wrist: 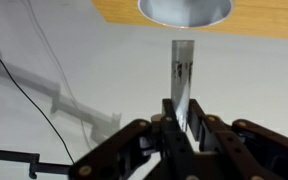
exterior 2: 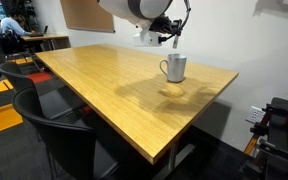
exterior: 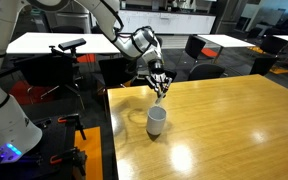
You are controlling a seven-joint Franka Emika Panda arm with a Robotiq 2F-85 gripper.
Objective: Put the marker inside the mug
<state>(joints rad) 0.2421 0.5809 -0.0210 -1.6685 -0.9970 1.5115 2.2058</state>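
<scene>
The white mug stands upright on the wooden table, near its edge; it also shows in the other exterior view. In the wrist view only its round open rim shows at the top. My gripper is shut on the marker, a thin stick that looks greyish here and points out from the jaws toward the mug's opening. In both exterior views the gripper hangs a little above the mug, the marker tip just over the rim.
Black chairs stand along the table's side, with more chairs and white tables behind. A black cable hangs in front of the wall past the table's edge. A wall is close behind the mug.
</scene>
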